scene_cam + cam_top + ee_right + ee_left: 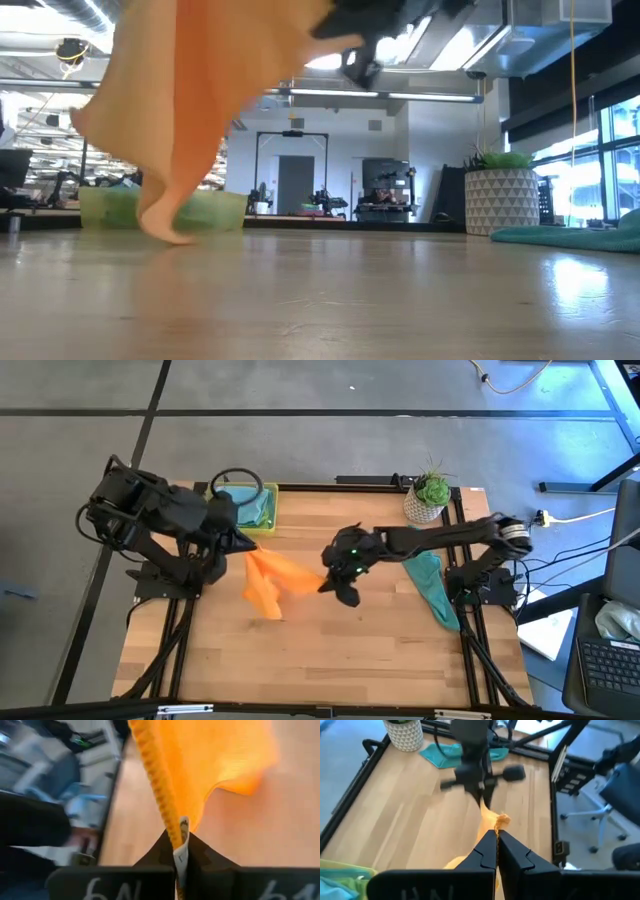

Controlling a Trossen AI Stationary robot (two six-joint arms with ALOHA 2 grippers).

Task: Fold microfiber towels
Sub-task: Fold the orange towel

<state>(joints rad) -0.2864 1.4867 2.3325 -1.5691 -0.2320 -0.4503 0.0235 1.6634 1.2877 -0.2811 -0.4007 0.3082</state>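
Over the pale wood-grain table [330, 650], both claws, left [243, 544] and right [325, 582], pinch the ribbed orange towel [275, 578].

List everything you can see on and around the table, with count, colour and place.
orange towel: one, orange, held up over the table middle between both grippers, lower end hanging just above the wood
teal towel: one, teal, lying at the table's right edge
blue towel: one, light blue, inside the tray
tray: one, yellow-green, back left of the table
plant pot: one, white pot with green plant, back right corner
table: one, light wood
left gripper: jaws shut on the orange towel's left end
right gripper: jaws shut on its right end
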